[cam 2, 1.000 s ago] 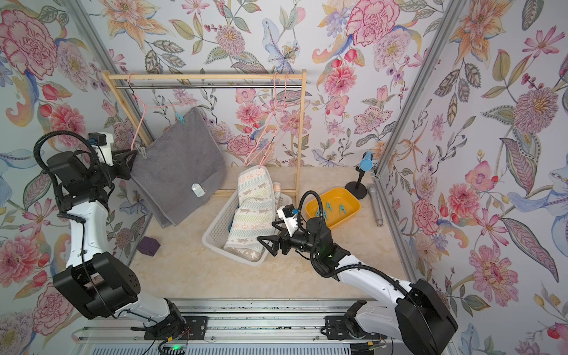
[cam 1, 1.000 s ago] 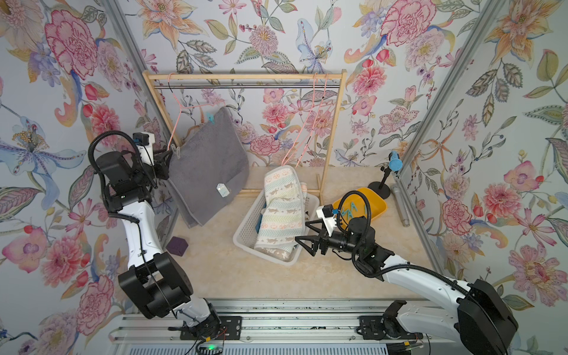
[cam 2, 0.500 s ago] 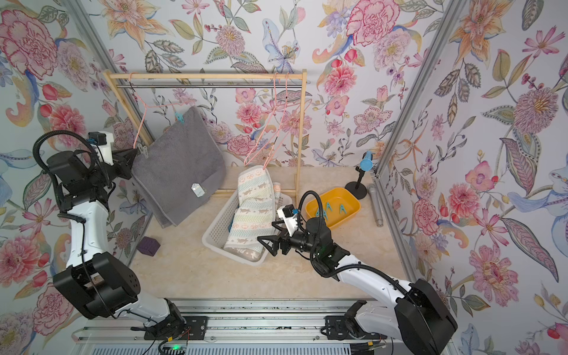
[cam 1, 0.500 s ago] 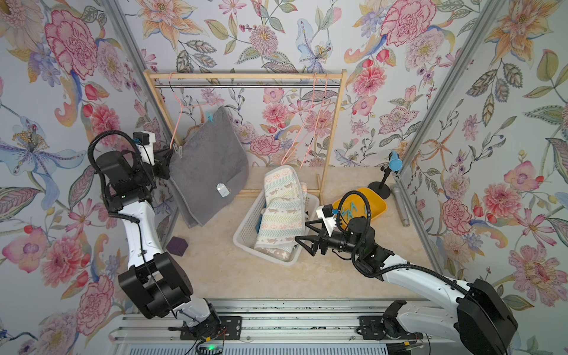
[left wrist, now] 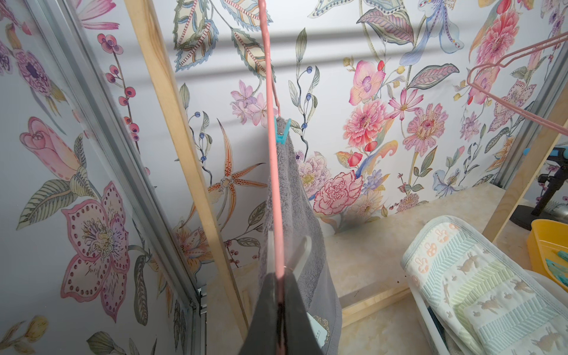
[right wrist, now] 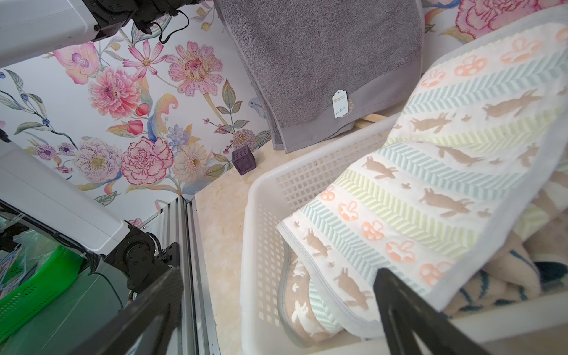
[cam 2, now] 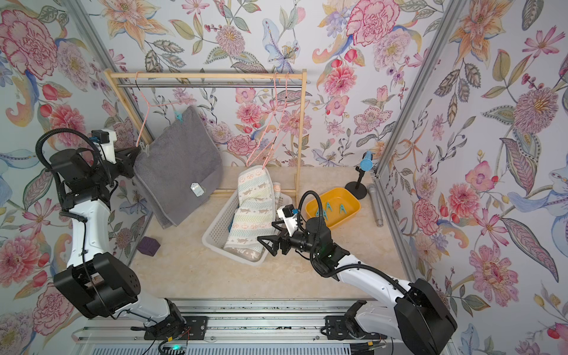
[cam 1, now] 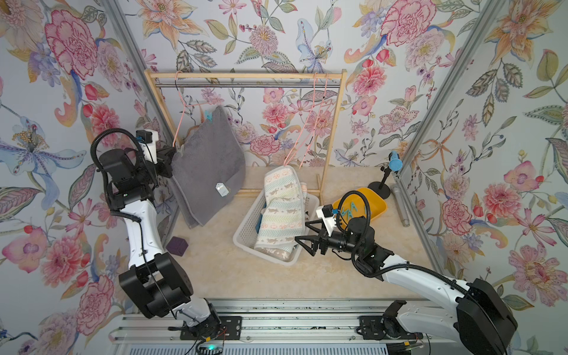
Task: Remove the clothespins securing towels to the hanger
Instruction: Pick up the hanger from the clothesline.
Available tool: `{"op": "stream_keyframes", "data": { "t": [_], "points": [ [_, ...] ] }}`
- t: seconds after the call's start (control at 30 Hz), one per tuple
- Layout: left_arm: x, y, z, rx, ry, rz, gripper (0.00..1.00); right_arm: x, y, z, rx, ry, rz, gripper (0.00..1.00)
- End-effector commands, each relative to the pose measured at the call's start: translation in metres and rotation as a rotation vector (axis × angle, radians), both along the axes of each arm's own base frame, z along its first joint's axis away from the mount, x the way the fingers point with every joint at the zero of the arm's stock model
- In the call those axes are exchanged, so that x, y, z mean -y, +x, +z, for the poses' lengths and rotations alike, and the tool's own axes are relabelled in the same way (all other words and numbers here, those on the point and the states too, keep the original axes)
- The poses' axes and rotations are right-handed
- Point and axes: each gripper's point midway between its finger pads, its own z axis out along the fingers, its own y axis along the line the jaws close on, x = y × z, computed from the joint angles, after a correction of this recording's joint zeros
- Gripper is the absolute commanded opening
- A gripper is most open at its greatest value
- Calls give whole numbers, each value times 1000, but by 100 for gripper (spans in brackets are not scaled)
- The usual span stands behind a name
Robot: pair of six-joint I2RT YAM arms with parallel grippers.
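Note:
The grey towel hangs from a pink hanger on the wooden rack. A teal clothespin pins its far corner. At the near corner my left gripper is shut beside a pale clothespin, with the hanger wire running between the fingers. The striped towel lies draped in a white basket. My right gripper hovers open at the basket's near corner, holding nothing.
A yellow tray holding teal clothespins sits to the right of the basket. Two bare pink hangers hang at the rack's right end. A purple cube lies near the left wall. A small stand is at the back right.
My left gripper's jaws have closed onto the hanger wire beside the pale clothespin at the grey towel's near corner. The right arm has not moved.

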Motion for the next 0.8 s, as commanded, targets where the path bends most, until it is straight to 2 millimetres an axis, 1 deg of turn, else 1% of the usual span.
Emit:
{"op": "stream_keyframes", "data": {
  "t": [0.0, 0.13, 0.33, 0.47, 0.6, 0.77],
  "points": [
    [12, -15, 46, 108, 50, -3, 0, 0, 1, -2, 1, 11, 1, 100],
    [13, -23, 64, 156, 61, 26, 0, 0, 1, -1, 1, 14, 3, 100],
    [20, -45, 108, 276, 69, 54, 0, 0, 0, 1, 2, 17, 5, 100],
    [28, -57, 131, 325, 79, 52, 0, 1, -2, 3, 4, 22, 9, 100],
    [32, -67, 140, 342, 94, 60, 0, 0, -3, 4, 5, 25, 11, 100],
    [40, -77, 137, 347, 103, 66, 0, 0, -4, 4, 4, 28, 14, 100]
  ]
}}
